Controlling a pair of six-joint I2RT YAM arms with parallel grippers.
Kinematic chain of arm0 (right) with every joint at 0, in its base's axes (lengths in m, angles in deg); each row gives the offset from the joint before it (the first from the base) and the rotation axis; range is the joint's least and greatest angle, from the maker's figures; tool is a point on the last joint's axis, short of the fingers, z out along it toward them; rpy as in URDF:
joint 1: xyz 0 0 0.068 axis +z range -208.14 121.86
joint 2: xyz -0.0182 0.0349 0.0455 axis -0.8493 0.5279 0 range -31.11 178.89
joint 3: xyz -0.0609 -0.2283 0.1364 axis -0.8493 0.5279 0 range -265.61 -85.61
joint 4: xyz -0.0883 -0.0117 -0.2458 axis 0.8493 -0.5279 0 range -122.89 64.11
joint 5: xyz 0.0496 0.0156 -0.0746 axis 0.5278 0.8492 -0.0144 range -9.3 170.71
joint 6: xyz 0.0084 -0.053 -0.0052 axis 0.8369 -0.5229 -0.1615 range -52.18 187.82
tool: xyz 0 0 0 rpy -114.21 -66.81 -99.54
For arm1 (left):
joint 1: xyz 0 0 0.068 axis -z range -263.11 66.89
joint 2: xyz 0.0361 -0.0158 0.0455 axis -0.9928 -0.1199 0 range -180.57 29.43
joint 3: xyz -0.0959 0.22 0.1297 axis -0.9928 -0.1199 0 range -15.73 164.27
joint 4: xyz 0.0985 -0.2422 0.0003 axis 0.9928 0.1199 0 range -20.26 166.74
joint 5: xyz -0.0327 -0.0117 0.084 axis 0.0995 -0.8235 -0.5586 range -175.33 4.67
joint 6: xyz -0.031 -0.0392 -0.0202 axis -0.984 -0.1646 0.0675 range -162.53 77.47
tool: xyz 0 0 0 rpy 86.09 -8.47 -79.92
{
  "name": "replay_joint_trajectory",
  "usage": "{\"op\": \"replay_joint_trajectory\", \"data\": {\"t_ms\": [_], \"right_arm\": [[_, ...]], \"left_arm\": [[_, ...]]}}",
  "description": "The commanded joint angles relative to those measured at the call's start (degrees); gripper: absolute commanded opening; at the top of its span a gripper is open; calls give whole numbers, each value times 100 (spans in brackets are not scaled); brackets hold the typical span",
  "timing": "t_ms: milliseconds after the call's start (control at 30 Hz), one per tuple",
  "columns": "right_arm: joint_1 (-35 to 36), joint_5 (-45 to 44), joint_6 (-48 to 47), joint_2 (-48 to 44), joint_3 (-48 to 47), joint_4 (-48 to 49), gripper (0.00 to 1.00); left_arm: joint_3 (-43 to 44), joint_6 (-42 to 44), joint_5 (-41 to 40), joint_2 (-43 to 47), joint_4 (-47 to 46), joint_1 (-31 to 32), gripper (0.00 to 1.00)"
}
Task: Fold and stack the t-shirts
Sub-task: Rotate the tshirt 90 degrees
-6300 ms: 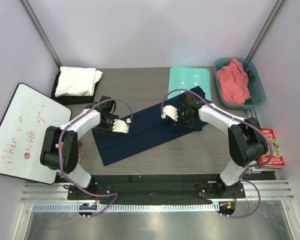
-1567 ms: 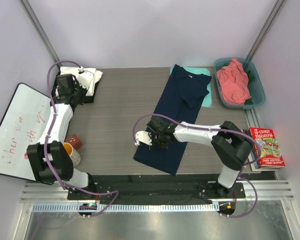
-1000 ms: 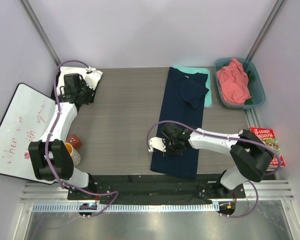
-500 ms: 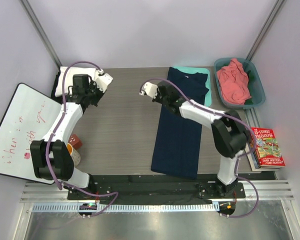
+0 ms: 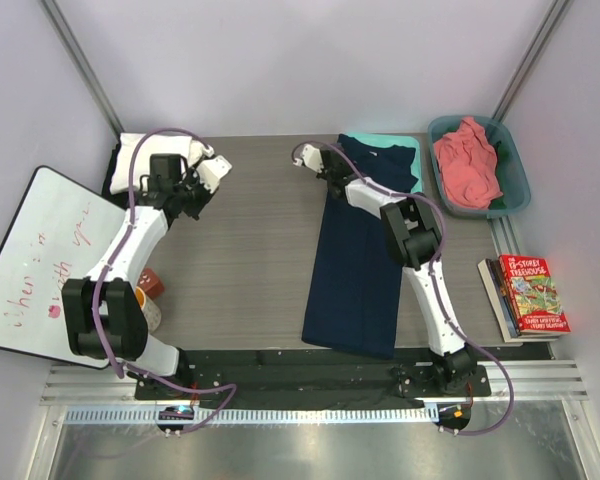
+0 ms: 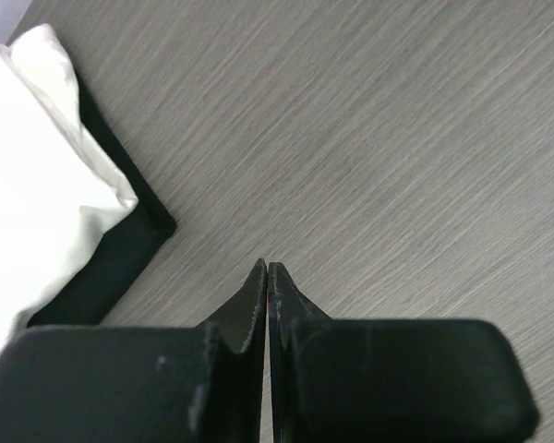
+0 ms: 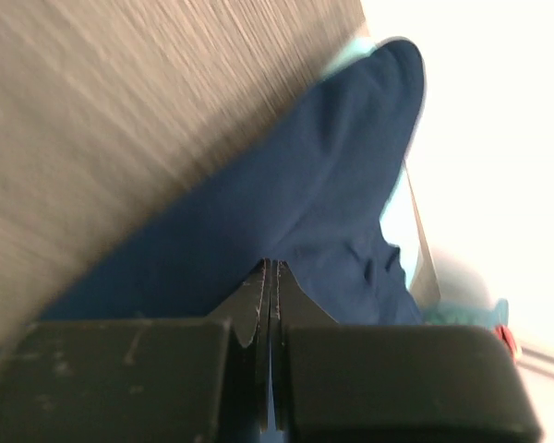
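Note:
A dark navy t-shirt point(image 5: 355, 260) lies stretched out lengthwise on the table, its far end over the mint board point(image 5: 412, 165). My right gripper point(image 5: 332, 170) is shut at the shirt's far left edge, and the right wrist view shows its tips point(image 7: 270, 266) over navy cloth point(image 7: 286, 203) with nothing visibly pinched. A folded white t-shirt point(image 5: 140, 155) rests on a black one point(image 5: 113, 178) at the back left. My left gripper point(image 5: 197, 194) is shut and empty just right of that stack point(image 6: 28, 185), above bare table. A salmon t-shirt point(image 5: 467, 160) fills the teal tub point(image 5: 517, 175).
A whiteboard point(image 5: 35, 260) leans at the left edge. A mug point(image 5: 145, 308) and a small red-brown thing point(image 5: 151, 282) sit by the left arm's base. Books point(image 5: 528, 295) lie at the right edge. The tub is at the back right corner.
My right gripper swept from the navy shirt's near end up its left side to the far end. The left gripper shifted slightly right, off the white stack.

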Motion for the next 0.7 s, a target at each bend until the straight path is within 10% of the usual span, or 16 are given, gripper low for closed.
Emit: {"op": "replay_joint_trajectory", "data": {"t_ms": [0, 400, 467, 667], "right_arm": [[8, 103, -161, 557, -903, -279, 1], [219, 1648, 542, 1192, -1968, -1149, 1], [350, 1887, 612, 1175, -1994, -1202, 1], [701, 2239, 823, 1323, -2363, -1185, 1]], "left_arm": [[-110, 236, 8, 103, 39, -10, 0], [4, 254, -142, -196, 74, -10, 3], [22, 218, -159, -292, 83, -19, 34], [-48, -10, -203, -415, -93, -45, 81]]}}
